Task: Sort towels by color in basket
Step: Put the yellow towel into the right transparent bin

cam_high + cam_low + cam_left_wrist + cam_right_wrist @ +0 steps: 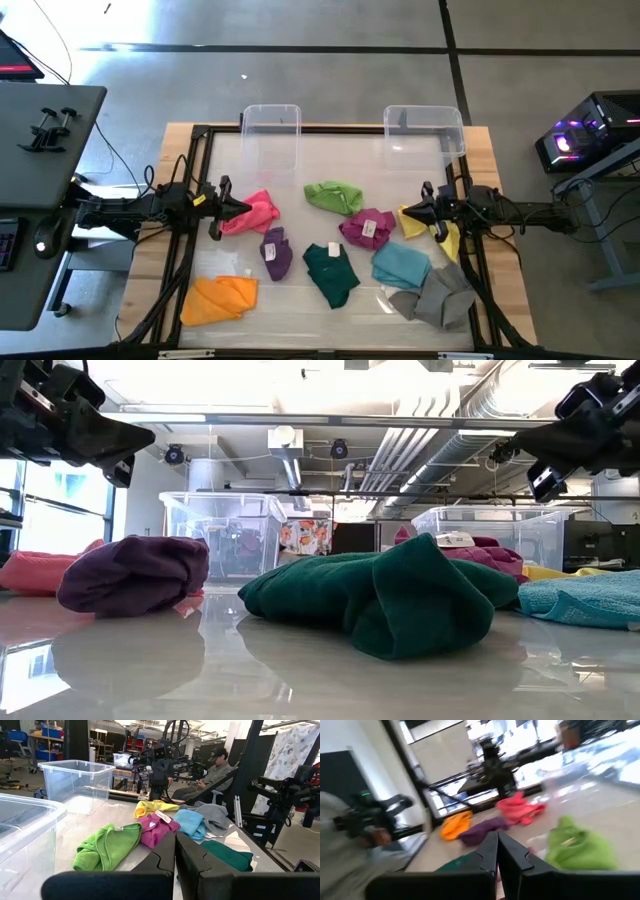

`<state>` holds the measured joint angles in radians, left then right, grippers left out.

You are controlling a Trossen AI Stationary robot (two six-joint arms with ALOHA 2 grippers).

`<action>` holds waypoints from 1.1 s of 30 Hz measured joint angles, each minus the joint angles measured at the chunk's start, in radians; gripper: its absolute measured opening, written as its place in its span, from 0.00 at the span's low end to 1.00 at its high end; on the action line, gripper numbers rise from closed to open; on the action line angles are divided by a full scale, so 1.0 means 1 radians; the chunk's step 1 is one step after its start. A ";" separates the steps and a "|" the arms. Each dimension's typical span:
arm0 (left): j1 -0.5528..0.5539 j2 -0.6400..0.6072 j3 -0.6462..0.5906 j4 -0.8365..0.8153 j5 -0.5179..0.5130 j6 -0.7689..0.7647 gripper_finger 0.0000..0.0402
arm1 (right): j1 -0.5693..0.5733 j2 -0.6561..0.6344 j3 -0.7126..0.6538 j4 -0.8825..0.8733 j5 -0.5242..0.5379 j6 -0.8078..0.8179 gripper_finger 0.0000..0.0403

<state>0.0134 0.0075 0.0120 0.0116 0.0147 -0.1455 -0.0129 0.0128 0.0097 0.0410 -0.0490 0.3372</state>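
Two clear bins [272, 122] stand behind the scattered towels [331, 270]; my left gripper [243, 209] and right gripper [405, 211] hover closed, empty.

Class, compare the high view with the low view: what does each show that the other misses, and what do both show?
Only the high view shows the orange towel, light green towel and grey towel. Only the low view shows the ceiling pipes of the room behind. Both show the dark green towel, purple towel and two clear bins.
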 joint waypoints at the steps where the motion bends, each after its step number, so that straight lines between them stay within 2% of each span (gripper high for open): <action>1: 0.000 0.000 0.000 0.000 0.000 0.000 0.00 | 0.000 0.000 0.000 0.001 0.019 -0.003 0.00; 6: 0.000 0.000 0.000 0.000 0.000 0.000 0.00 | 0.000 0.000 0.000 -0.007 0.045 -0.005 0.00; 8: 0.000 0.000 0.000 0.000 0.000 0.002 0.00 | 0.000 0.000 0.000 -0.007 0.091 -0.017 0.00; 10: 0.000 0.000 0.000 0.000 0.000 0.035 0.00 | 0.000 0.000 0.001 -0.003 0.180 0.049 0.00; 13: 0.000 0.000 0.000 0.000 0.000 0.079 0.00 | 0.000 0.000 0.001 0.013 0.372 0.262 0.00; 15: 0.000 0.000 0.000 0.000 0.000 0.078 0.00 | 0.000 0.004 0.001 0.015 0.447 0.347 0.00; 22: 0.000 0.000 0.000 0.000 0.000 0.071 0.00 | 0.001 0.048 0.000 0.025 0.416 0.363 0.00; 33: 0.000 0.000 0.000 0.001 0.000 0.069 0.00 | 0.001 0.262 0.000 0.062 0.372 0.362 0.00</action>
<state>0.0135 0.0074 0.0117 0.0124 0.0147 -0.0766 -0.0120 0.2749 0.0097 0.1025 0.3230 0.6994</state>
